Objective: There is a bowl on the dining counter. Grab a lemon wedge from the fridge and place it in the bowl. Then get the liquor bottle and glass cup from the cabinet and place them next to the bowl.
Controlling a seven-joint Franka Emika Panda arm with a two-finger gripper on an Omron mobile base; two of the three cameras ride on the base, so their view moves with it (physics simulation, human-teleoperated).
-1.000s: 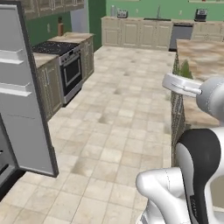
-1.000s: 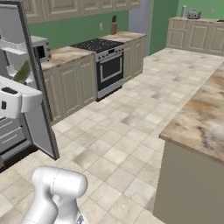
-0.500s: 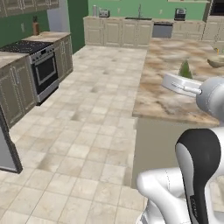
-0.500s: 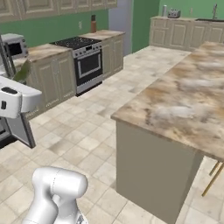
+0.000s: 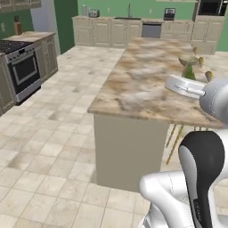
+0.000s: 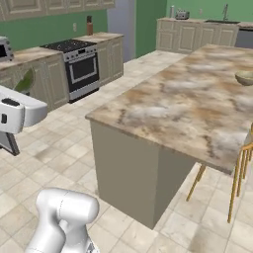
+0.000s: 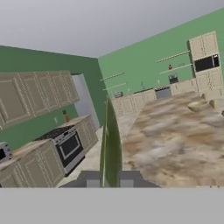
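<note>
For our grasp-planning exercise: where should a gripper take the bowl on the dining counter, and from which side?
Take the bowl by its rim, from straight above, pinching the wall inside and out. It stands upright on the dining counter, mouth open upward, and looks too wide to clasp across.

Dining counter [image 6: 197,106] (marbled) — bowl [image 6: 245,78] on it.

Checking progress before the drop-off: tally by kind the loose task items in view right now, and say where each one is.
Bowl: 1, on the dining counter
Lemon wedge: 1, pinched in the gripper
Total: 2
</note>
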